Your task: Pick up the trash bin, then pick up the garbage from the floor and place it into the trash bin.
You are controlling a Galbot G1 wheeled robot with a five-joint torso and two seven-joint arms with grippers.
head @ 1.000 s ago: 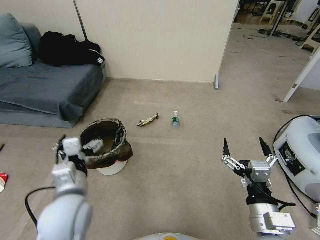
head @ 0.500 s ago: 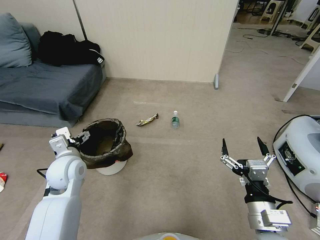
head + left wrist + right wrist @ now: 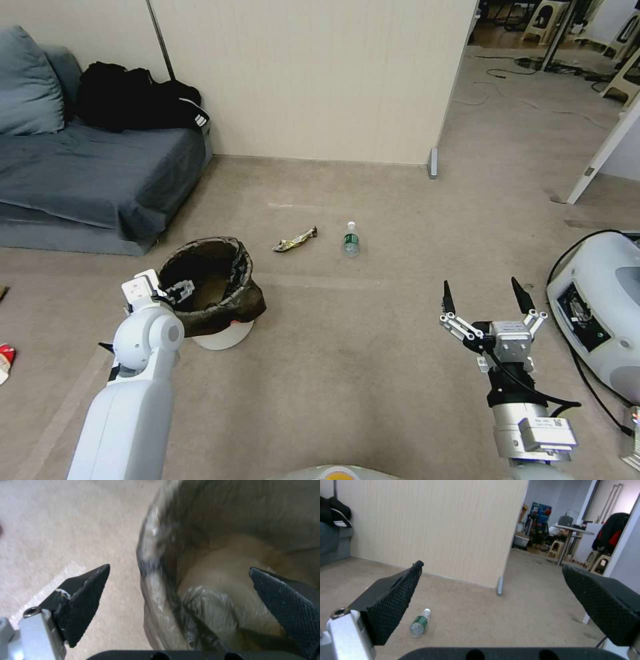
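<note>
- Closing in on the trash bin (image 3: 212,293) with my left gripper (image 3: 175,291): over the last second my left arm has come down and moved in, so the fingers now sit right at the near edge of the bin's rim.
- In the left wrist view my left gripper (image 3: 180,600) is spread wide, one finger outside the bin wall over the carpet and the other inside over the dark bag liner (image 3: 173,562), so the rim lies between them. Nothing is pinched yet.
- The bin stands on the floor (image 3: 347,360) near the sofa (image 3: 100,173), upright and unmoved through this second; its white base shows under the folded liner.
- My right gripper (image 3: 485,299) hangs spread apart and empty above the carpet on my right, a touch lower than a second ago, otherwise idle.
- The garbage waits beyond the bin: a gold foil wrapper (image 3: 295,240) and a small clear bottle (image 3: 351,240) lie near each other on the floor, and a red-and-white wrapper (image 3: 5,360) lies at my far left.
- I judge the first step nearly set up: the fingers straddle the rim, so clamping and lifting the bin is what remains before any litter goes in.
</note>
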